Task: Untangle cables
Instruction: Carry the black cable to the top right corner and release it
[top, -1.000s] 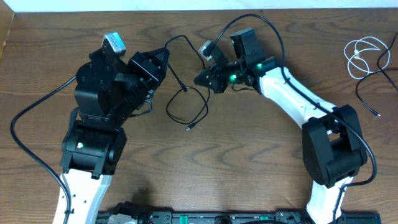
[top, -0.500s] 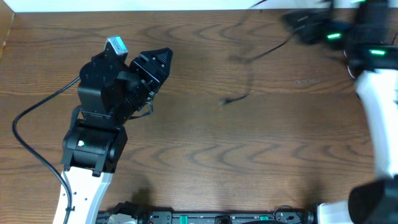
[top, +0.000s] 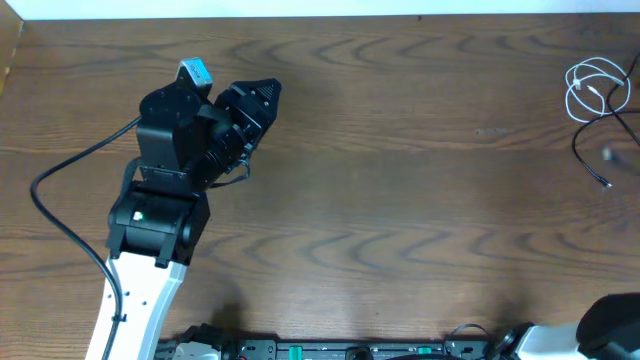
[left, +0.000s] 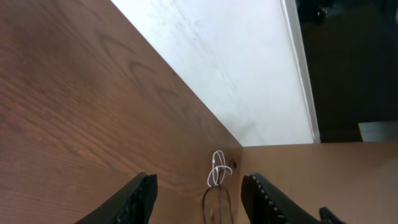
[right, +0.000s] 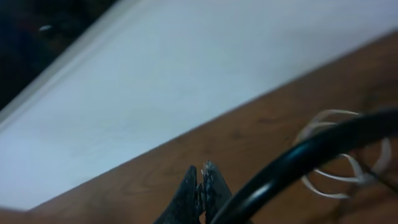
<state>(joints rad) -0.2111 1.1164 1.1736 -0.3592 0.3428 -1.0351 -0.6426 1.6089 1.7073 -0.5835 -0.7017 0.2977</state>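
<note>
**Cables.** White cable (top: 588, 88) lies looped at the far right corner of the surface (top: 400, 200), near the back edge. Black cable (top: 590, 168) lies just beside it on the near side, running as an open curve toward the right edge, with one plug end on the surface. Overhead view: the two appear close or touching at the loops; cannot tell if they cross. No fingers on either cable in this view.

**Left wrist view.** Both cables are seen small and far off: white cable (left: 216, 173) behind, black cable (left: 211, 202) in front of it. Rest of the wood surface in view is bare grain, with a white area past its edge.

**Right wrist view.** Blurred. White cable (right: 339, 113) loops show at right, resting on the surface. A thick black cord (right: 298, 168) arcs across the foreground, out of focus; cannot tell what it belongs to.

**Left arm.** Left arm (top: 160, 200) stands at the left of the surface, well apart from the cables. Left fingers (left: 140, 199) are apart, nothing between them.

**Right arm.** Right fingers (right: 189, 196) are together at the tips; nothing seen pinched, but the pic is too blurred to be sure.
</note>
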